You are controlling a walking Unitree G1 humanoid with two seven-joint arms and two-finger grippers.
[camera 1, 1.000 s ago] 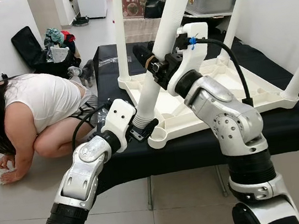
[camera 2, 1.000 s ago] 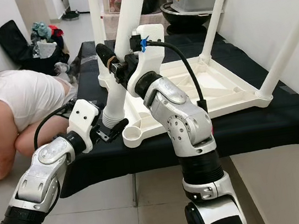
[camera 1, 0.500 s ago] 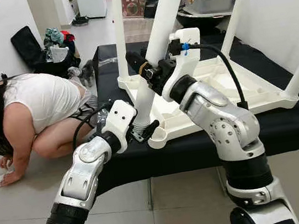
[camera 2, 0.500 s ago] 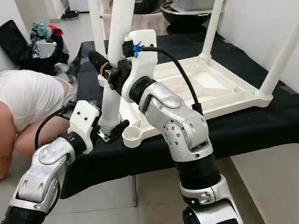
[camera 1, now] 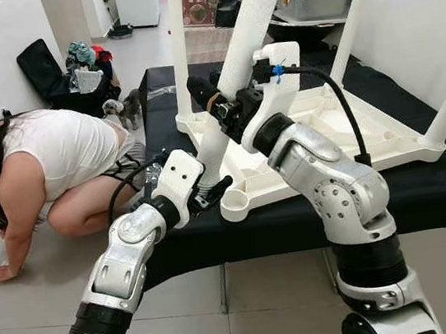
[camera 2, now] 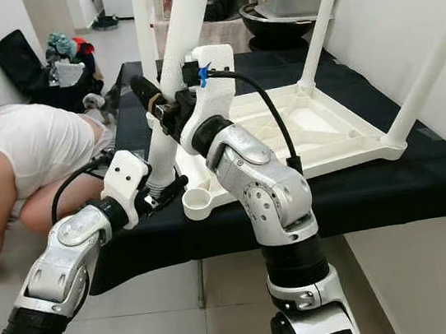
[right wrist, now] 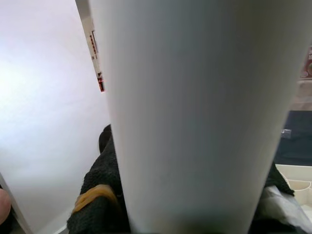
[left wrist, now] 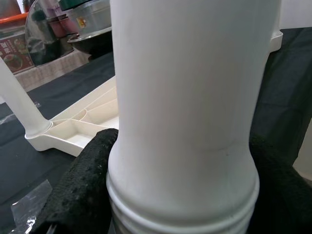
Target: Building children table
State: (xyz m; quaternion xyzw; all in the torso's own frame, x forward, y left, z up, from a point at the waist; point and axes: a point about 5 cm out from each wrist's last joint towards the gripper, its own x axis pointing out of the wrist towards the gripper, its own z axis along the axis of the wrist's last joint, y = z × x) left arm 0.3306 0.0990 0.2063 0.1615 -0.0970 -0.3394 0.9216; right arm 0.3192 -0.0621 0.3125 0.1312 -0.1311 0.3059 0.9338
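The black-covered table (camera 1: 425, 188) carries the white top (camera 1: 327, 140), lying upside down with legs pointing up. A person (camera 1: 49, 171) crouches on the floor (camera 1: 27, 311) to the robot's left. One loose leg (camera 1: 228, 83) stands tilted over the near corner socket (camera 1: 237, 206), its threaded end just beside it. The right gripper (camera 1: 210, 106) has its jaws closed around the leg at mid-height. The left gripper (camera 1: 210, 194) has its jaws closed around the leg's lower end
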